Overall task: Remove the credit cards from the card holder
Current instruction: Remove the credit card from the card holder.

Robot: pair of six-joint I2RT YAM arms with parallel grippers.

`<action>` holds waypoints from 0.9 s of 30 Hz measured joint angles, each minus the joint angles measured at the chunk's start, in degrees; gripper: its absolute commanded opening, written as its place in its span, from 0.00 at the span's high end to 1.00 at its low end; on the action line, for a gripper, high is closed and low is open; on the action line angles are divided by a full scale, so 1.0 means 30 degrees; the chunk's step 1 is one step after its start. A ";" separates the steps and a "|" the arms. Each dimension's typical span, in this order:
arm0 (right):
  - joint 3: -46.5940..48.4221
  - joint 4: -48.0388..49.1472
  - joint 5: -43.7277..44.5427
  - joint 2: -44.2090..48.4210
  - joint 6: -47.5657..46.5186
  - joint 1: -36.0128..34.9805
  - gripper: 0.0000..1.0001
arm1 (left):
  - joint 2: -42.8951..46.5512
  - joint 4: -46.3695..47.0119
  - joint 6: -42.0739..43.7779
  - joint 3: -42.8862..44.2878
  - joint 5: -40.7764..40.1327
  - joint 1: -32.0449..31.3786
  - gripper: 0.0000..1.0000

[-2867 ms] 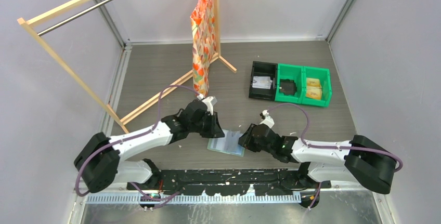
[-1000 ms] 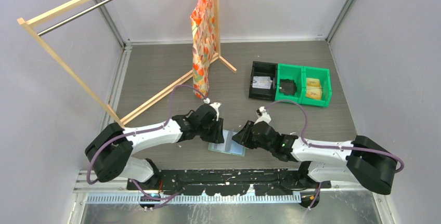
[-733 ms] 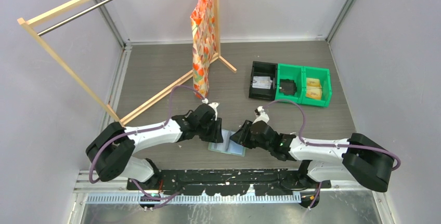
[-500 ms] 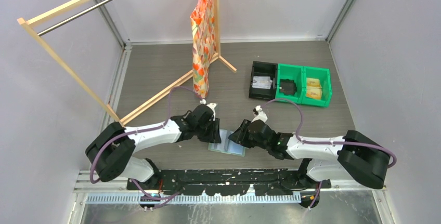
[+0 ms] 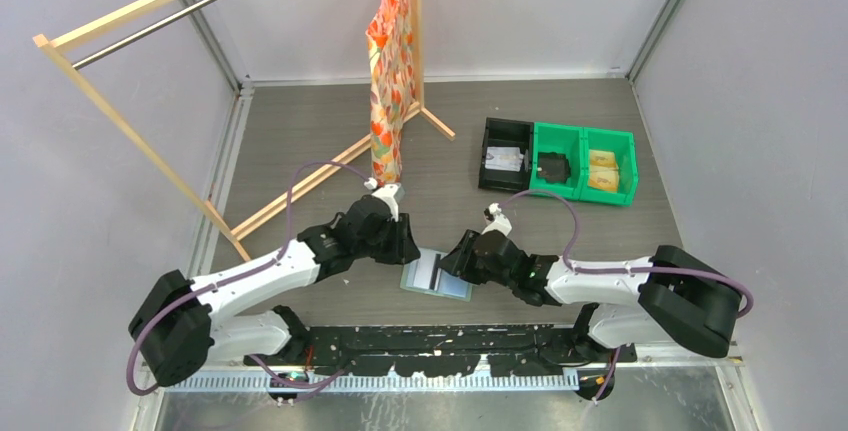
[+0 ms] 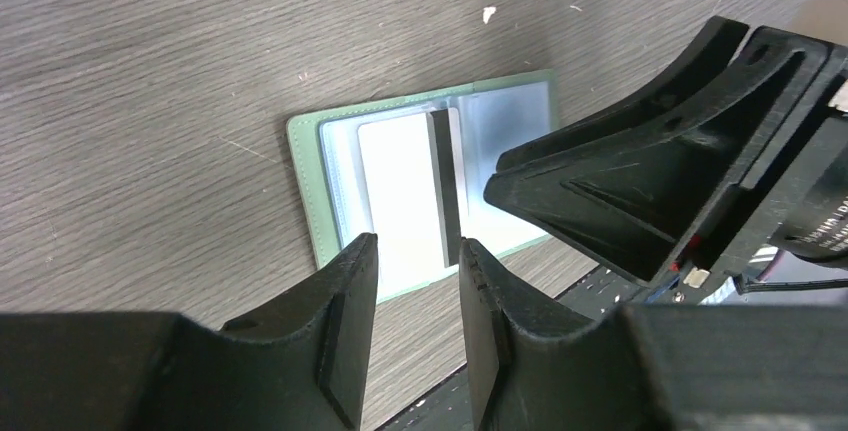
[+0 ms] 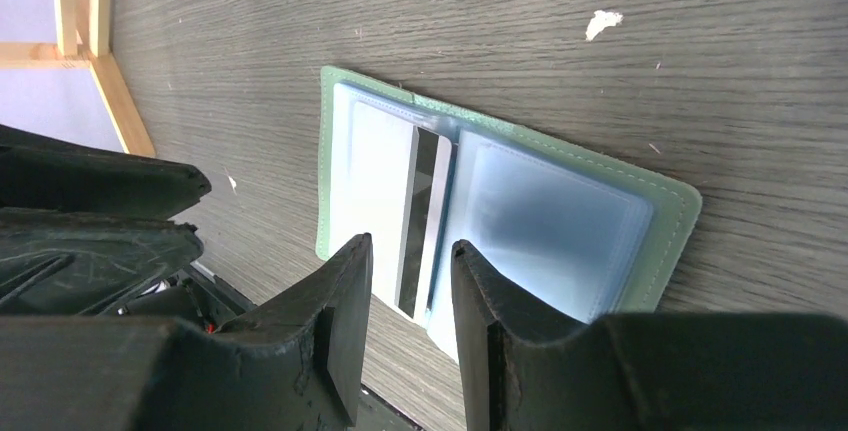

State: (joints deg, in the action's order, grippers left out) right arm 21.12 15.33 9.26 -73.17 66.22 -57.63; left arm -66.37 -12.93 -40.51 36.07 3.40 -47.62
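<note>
Sage-green card holder (image 7: 500, 201) lies open, print unreadable; left gripper (image 6: 417, 246) and right gripper (image 7: 410, 244) hover above, jaws narrowly parted, empty.

**Nothing we can read in any view**

The only lettering we find is a short strip of white print on the black housing (image 6: 812, 236) at the right edge of the left wrist view. It is cut off by the frame and too blurred for us to make out. In the middle of both wrist views, the white card (image 6: 400, 201) in the open card holder (image 6: 308, 201) shows a dark stripe but no print we can read. In the top view, right of centre, the white slip (image 5: 503, 160) in the black bin (image 5: 491, 141) is too small for us to read.
</note>
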 measured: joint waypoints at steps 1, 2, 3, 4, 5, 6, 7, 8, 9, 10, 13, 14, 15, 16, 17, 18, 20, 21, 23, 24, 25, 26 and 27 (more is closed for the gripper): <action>0.0000 0.0029 -0.0007 -0.0022 0.0007 0.0000 0.60 | 0.0233 0.0029 0.0015 0.0000 -0.0015 0.0000 0.64; 0.0000 0.0073 -0.0007 -0.0073 0.0007 0.0000 0.60 | 0.0291 0.0029 0.0022 0.0000 -0.0007 0.0000 0.64; 0.0000 0.0102 -0.0022 -0.0124 0.0015 0.0000 0.60 | 0.0233 0.0015 0.0022 0.0000 0.0000 0.0000 0.64; 0.0000 0.0109 -0.0058 -0.0175 0.0015 0.0000 0.61 | 0.0080 -0.0022 0.0022 0.0000 0.0000 0.0000 0.64; 0.0000 0.0109 -0.0066 -0.0211 0.0015 0.0000 0.61 | -0.0095 -0.0073 0.0015 0.0000 0.0007 0.0000 0.64; 0.0000 0.0109 -0.0073 -0.0240 0.0015 0.0000 0.62 | -0.0226 -0.0095 0.0015 0.0000 0.0015 0.0000 0.64; 0.0000 0.0102 -0.0080 -0.0240 0.0015 0.0000 0.62 | -0.0328 -0.0102 0.0007 0.0000 0.0029 0.0000 0.65; 0.0000 0.0117 -0.0080 -0.0240 0.0022 0.0000 0.62 | -0.0415 -0.0073 0.0000 -0.0007 0.0058 0.0000 0.64; 0.0000 0.0109 -0.0080 -0.0240 0.0022 0.0000 0.63 | -0.0481 -0.0036 -0.0007 -0.0007 0.0102 0.0000 0.65; 0.0000 0.0102 -0.0087 -0.0233 0.0022 0.0000 0.62 | -0.0597 0.0015 -0.0015 -0.0007 0.0160 0.0000 0.65; 0.0000 0.0102 -0.0146 -0.0233 0.0015 0.0000 0.62 | -0.1450 0.0270 -0.0117 -0.0015 0.0503 0.0015 0.67; 0.0000 0.0109 -0.0153 -0.0233 0.0015 0.0000 0.62 | -0.1851 0.0372 -0.0219 -0.0029 0.0641 0.0036 0.67; 0.0000 0.0117 -0.0175 -0.0233 0.0015 0.0000 0.62 | -0.2324 0.0474 -0.0306 -0.0036 0.0801 0.0044 0.68; 0.0000 0.0160 -0.0211 -0.0240 0.0022 0.0000 0.61 | -0.2849 0.0576 -0.0372 -0.0036 0.0991 0.0044 0.68; 0.0000 0.0204 -0.0248 -0.0240 0.0029 0.0000 0.61 | -0.3249 0.0663 -0.0423 -0.0066 0.1137 0.0044 0.68; 0.0000 0.0299 -0.0291 -0.0262 0.0051 0.0000 0.60 | -0.3585 0.0750 -0.0481 -0.0124 0.1260 0.0051 0.69; 0.0000 0.0663 -0.0364 -0.0481 0.0160 0.0000 0.59 | -0.4000 0.0954 -0.0648 -0.0321 0.1384 0.0066 0.70; 0.0000 0.0852 -0.0401 -0.0627 0.0233 0.0000 0.59 | -0.4058 0.0962 -0.0743 -0.0350 0.1392 0.0109 0.70; 0.0000 0.1326 -0.0510 -0.1071 0.0474 0.0000 0.59 | -0.4065 0.1005 -0.0860 -0.0357 0.1392 0.0189 0.71; -0.0007 0.1523 -0.0576 -0.1304 0.0554 0.0000 0.59 | -0.4065 0.1035 -0.0882 -0.0357 0.1384 0.0248 0.71; -0.0007 0.1683 -0.0634 -0.1552 0.0699 0.0000 0.59 | -0.4073 0.1042 -0.0911 -0.0379 0.1384 0.0306 0.71; -0.0015 0.1800 -0.0641 -0.1698 0.0852 0.0000 0.59 | -0.4087 0.1049 -0.0918 -0.0401 0.1377 0.0342 0.71; -0.0044 0.1967 -0.0656 -0.1814 0.0984 0.0000 0.59 | -0.4124 0.1071 -0.0933 -0.0444 0.1384 0.0408 0.71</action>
State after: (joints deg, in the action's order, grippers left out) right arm 20.99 21.23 7.29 -78.61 69.17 -57.63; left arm -78.74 -9.72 -43.31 34.74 7.55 -46.39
